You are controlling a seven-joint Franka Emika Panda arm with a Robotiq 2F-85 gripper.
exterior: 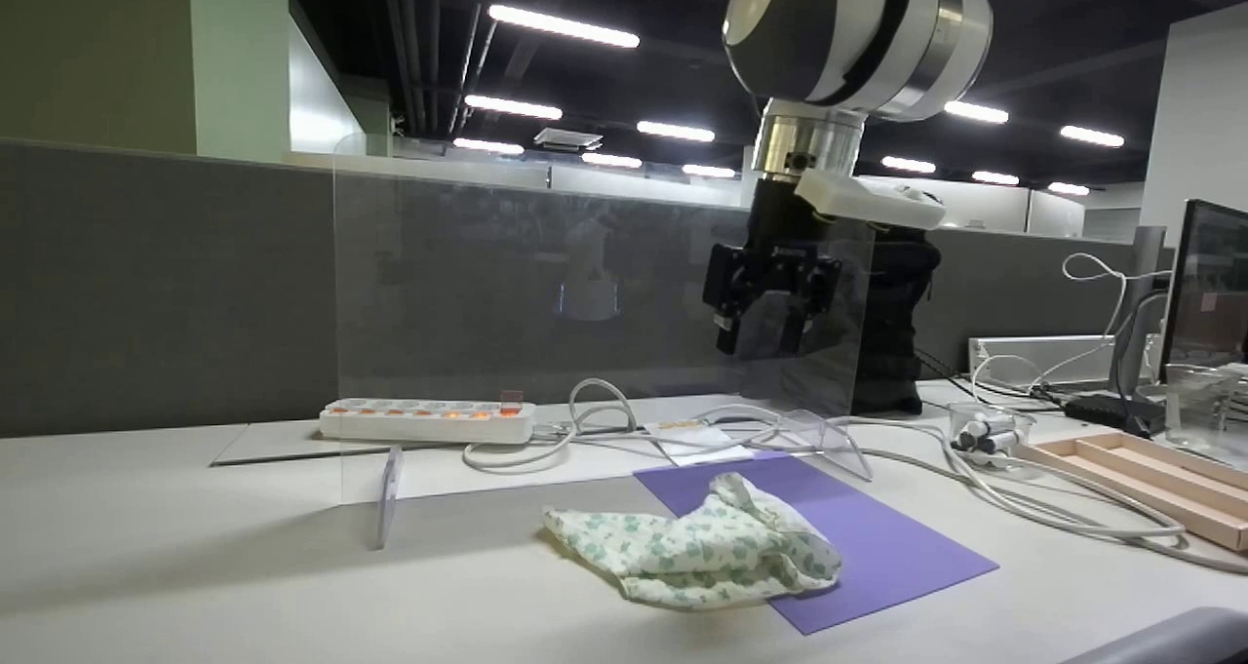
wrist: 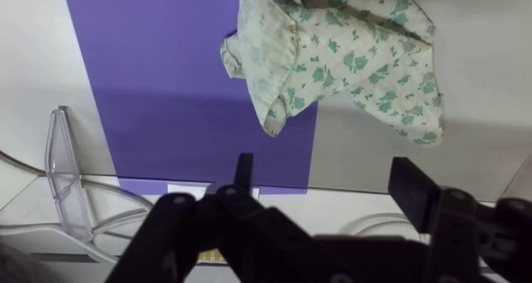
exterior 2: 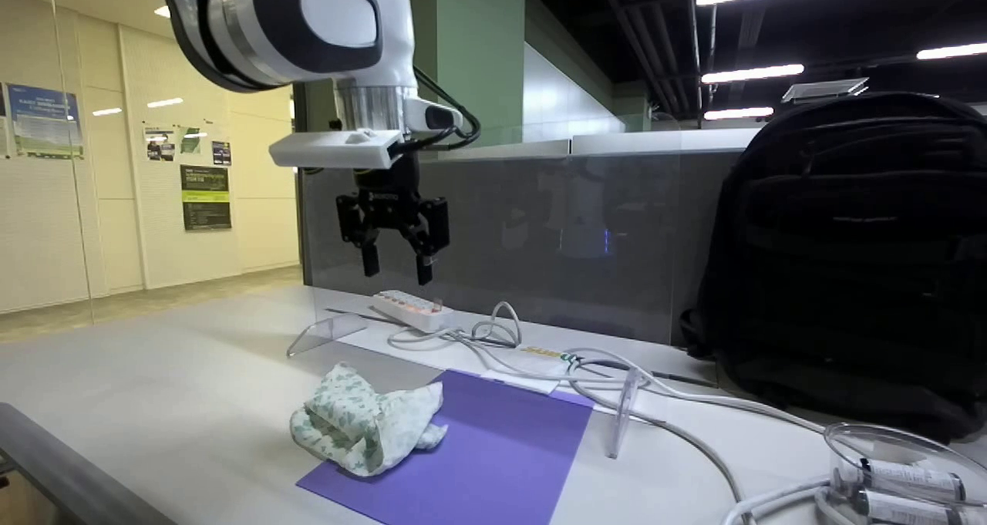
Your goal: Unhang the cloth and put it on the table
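White arm (exterior: pixel 858 40), black tool (exterior 2: pixel 398 266), screws (wrist: pixel 458 195) perhaps

Matt cloth (exterior: pixel 697 552), glossy transparent panel (exterior: pixel 585 352)

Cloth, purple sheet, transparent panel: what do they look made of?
Cloth: thin fabric, perhaps cotton, matte; it slumps into soft folds and creases.
Purple sheet: paper, card or thin plastic, can't tell which; lies flat, evenly coloured, low sheen.
Transparent panel: likely acrylic, though glass is possible; smooth, glossy finish, see-through with faint reflections.
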